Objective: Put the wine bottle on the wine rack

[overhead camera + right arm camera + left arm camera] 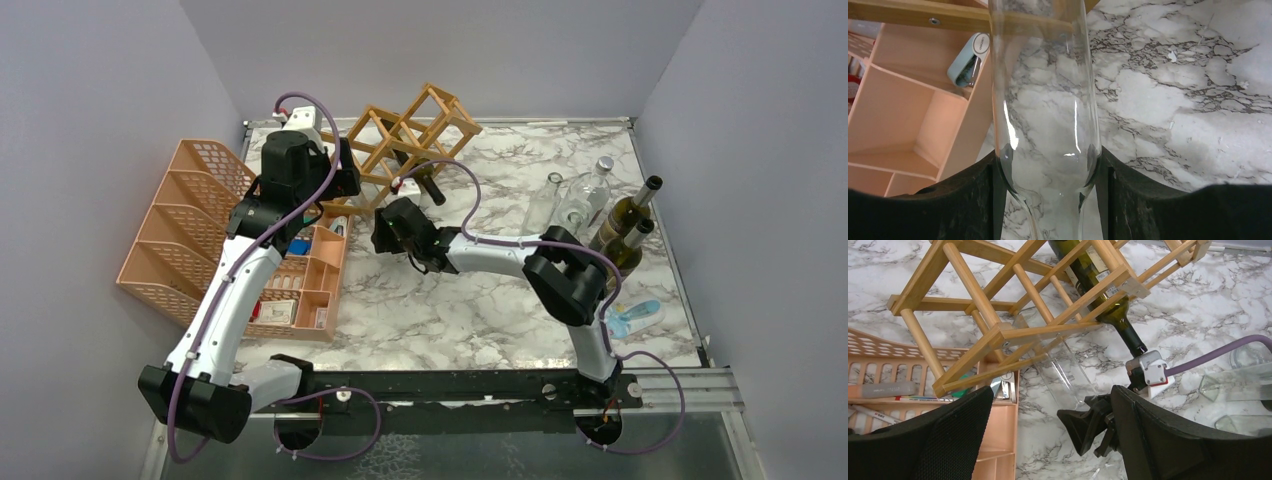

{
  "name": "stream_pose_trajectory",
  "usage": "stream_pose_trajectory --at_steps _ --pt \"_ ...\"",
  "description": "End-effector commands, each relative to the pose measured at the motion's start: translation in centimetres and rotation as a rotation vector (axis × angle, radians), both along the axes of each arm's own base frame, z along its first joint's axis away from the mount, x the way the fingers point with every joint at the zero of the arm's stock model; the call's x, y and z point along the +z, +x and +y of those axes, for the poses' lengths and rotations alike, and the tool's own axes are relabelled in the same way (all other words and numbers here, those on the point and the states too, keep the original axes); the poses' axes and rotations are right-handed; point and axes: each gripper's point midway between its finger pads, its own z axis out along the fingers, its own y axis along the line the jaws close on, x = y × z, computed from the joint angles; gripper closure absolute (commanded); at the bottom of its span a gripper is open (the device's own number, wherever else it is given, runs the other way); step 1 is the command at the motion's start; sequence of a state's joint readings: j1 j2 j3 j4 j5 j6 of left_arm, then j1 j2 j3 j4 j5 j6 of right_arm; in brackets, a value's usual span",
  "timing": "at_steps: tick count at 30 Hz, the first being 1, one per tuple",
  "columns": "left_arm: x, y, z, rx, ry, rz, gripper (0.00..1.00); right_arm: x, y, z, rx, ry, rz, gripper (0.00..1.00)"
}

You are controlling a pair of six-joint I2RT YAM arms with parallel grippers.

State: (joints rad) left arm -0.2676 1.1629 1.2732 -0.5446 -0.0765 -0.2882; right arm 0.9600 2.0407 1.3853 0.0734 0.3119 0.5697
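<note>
My right gripper (1048, 170) clamps the clear bottle (1040, 90), partly inside the wine rack (1038, 330); my left gripper (1050, 400) gapes empty. Next, I'd push it deeper.

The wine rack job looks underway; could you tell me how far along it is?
Done: one dark green wine bottle lies in the wine rack. In hand: the right gripper grips a clear glass bottle, its far end at a lower cell. Left: push it in and release; spare bottles stand nearby.
</note>
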Motion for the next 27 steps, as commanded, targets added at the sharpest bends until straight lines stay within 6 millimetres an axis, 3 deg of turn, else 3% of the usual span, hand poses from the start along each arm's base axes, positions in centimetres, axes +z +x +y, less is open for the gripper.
stream_pose_trajectory --at_steps 1,9,16,27 --pt "1.8 -0.8 0.2 -0.016 -0.002 -0.039 0.07 3.9 3.2 2.0 -0.066 0.139 -0.108 0.99" --pt "1.7 -0.9 0.3 -0.020 0.011 -0.036 0.06 3.9 5.0 2.4 -0.062 0.189 -0.129 0.99" --pt "1.5 -0.8 0.3 -0.020 0.012 -0.032 0.06 3.9 6.7 4.4 -0.001 0.208 -0.173 0.97" --pt "1.3 -1.0 0.4 -0.022 0.017 -0.029 0.06 2.3 8.3 5.5 0.001 0.193 -0.125 0.70"
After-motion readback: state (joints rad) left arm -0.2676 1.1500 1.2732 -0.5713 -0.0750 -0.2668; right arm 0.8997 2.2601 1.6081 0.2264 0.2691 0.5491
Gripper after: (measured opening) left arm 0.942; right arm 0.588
